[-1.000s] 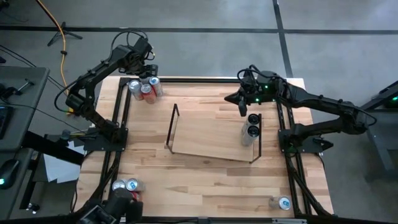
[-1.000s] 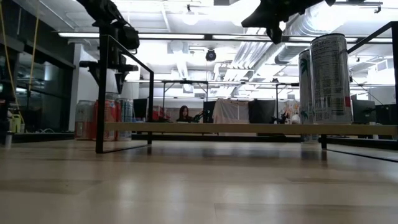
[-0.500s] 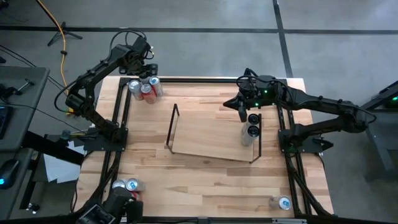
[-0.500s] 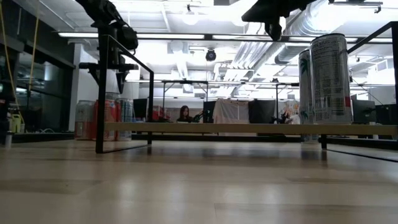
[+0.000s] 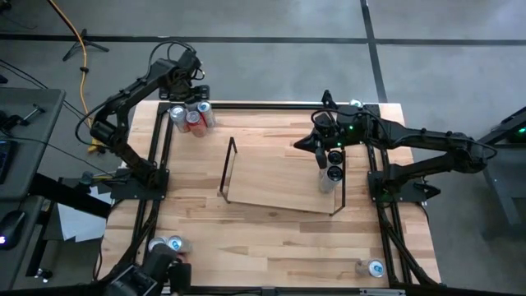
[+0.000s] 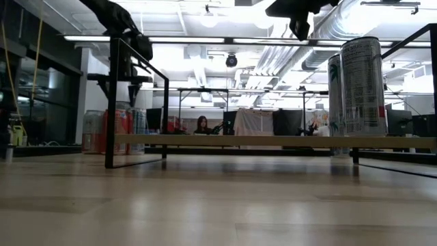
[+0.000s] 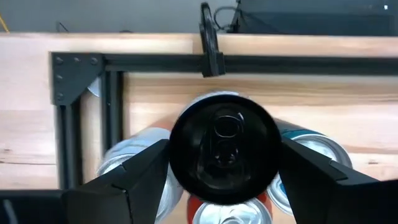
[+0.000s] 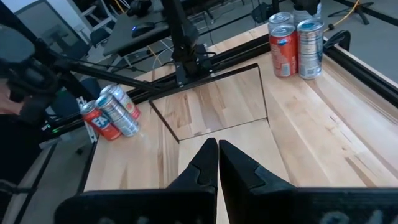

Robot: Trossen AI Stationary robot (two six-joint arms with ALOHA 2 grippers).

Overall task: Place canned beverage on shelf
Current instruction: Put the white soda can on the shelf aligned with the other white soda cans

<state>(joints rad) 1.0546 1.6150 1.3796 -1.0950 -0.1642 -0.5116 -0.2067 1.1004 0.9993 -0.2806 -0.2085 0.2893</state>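
Low view: shelf point(image 6: 273, 141) board runs level across the wooden table point(image 6: 205, 205), black upright end frame at one end. Two tall cans point(image 6: 362, 85) stand on its other end, touching. Cluster of cans point(image 6: 116, 130) behind the frame. Two dark arms enter from above. A person point(image 6: 202, 124) sits far back.

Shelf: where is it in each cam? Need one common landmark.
High: shelf mid-table.
Low: its board spans mid-picture.
Left wrist: not in it.
Right wrist: end frame past the fingers.
Landmark: corner can cluster.
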